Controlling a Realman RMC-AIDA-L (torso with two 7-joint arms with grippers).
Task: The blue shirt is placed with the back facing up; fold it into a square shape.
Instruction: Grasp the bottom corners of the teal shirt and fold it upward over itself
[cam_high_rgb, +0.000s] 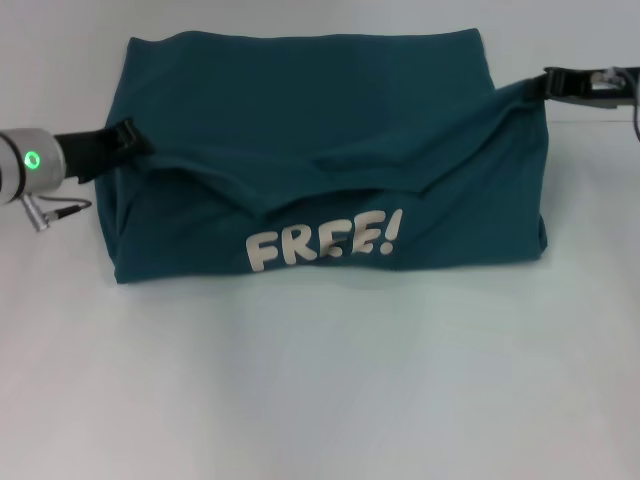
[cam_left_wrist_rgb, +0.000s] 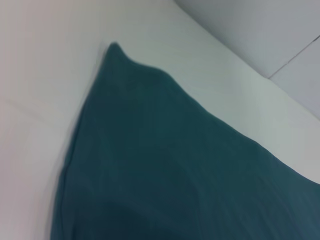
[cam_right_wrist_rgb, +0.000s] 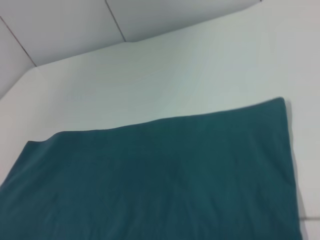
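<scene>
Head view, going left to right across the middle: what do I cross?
Left gripper at the shirt's left edge → blue shirt with its white FREE! lettering → right gripper at the shirt's right corner, all on the white table.

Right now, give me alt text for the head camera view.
A blue shirt, partly folded, lies on a white table with white FREE! lettering showing. The left gripper and right gripper each meet a corner of the fold.

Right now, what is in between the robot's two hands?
Only the blue shirt, spread on the white table from the left gripper to the right gripper, as the head view shows.
</scene>
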